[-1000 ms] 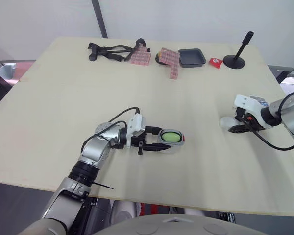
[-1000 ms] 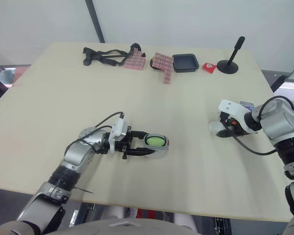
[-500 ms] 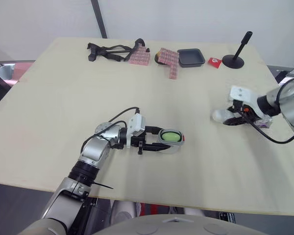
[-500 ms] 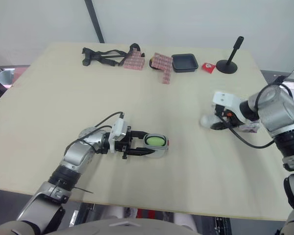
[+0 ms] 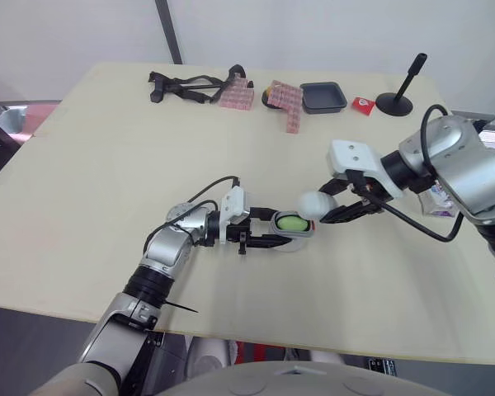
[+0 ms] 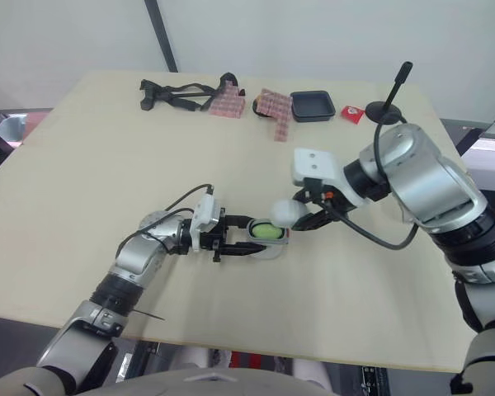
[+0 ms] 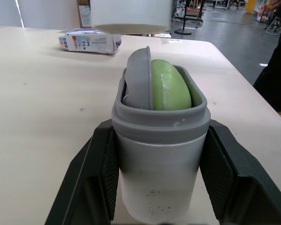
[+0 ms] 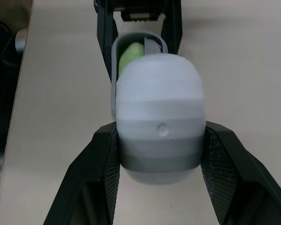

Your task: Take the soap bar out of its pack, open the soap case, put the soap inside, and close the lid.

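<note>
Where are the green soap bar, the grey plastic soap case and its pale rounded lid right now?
green soap bar (image 7: 171,89), left wrist view, on its exposed curved face.
grey plastic soap case (image 7: 159,159), left wrist view, on its outer wall.
pale rounded lid (image 8: 161,108), right wrist view, on its domed shell.

Grey soap case (image 7: 160,168) pinched between the left claw's (image 7: 159,127) fingers, open, green soap (image 7: 169,88) tucked inside. Pale rounded lid (image 8: 160,93) clamped in the right claw (image 8: 160,132), hanging just beside the case's open rim, touching or not, can't tell. Colourful pack (image 7: 89,41) lying flat, well apart from both claws.
</note>
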Controlling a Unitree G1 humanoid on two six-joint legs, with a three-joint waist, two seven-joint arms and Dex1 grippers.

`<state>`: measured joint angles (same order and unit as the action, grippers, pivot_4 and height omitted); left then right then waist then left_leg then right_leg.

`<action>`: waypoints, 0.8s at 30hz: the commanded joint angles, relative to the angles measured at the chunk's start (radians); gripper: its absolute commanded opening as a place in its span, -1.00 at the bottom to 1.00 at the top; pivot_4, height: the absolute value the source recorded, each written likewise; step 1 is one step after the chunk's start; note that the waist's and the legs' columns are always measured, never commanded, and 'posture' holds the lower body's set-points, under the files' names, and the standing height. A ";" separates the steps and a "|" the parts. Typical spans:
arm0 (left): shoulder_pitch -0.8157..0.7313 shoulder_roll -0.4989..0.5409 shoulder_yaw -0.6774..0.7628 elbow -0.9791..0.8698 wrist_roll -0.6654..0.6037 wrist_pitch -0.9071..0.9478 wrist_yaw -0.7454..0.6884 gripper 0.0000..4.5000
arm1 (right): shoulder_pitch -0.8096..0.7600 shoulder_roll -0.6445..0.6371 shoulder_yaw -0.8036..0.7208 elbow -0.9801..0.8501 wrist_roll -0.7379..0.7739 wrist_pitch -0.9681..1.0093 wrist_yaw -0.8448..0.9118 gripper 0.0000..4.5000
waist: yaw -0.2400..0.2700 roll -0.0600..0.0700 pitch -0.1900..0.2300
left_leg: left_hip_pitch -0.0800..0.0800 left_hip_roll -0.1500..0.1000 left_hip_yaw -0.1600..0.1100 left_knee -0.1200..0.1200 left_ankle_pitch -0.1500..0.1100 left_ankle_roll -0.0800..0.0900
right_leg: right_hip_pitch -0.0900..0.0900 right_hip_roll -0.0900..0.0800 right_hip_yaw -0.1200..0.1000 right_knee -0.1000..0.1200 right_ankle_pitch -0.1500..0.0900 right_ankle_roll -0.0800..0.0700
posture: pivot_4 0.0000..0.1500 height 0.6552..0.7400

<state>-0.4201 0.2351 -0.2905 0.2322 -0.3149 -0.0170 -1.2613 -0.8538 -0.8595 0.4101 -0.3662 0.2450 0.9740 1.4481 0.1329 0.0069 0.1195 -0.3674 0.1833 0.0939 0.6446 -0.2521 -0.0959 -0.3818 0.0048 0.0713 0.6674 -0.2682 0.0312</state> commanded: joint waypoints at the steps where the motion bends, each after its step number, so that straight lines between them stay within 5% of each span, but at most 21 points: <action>1: -0.008 -0.004 0.009 -0.004 0.001 -0.018 0.006 -0.16 | -0.034 0.016 0.023 -0.045 0.025 0.043 -0.035 -0.14 | 0.000 0.000 0.000 | 0.000 0.000 0.000 0.000 0.000 0.000 | 0.000 0.000 0.000 0.000 0.000 0.000 | 1.00 1.00; 24: -0.008 -0.017 0.013 0.013 0.017 -0.050 0.042 -0.16 | -0.107 0.041 0.174 -0.082 0.070 0.157 -0.131 -0.14 | 0.000 0.000 0.000 | 0.000 0.000 0.001 0.000 0.000 -0.001 | 0.000 0.000 0.001 0.001 0.000 0.000 | 1.00 1.00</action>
<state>-0.4211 0.2170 -0.2906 0.2535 -0.3009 -0.0537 -1.2302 -0.9580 -0.8116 0.5672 -0.4234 0.2943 1.1274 1.3146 0.1331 0.0069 0.1194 -0.3669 0.1831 0.0946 0.6445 -0.2518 -0.0965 -0.3817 0.0047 0.0720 0.6687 -0.2681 0.0312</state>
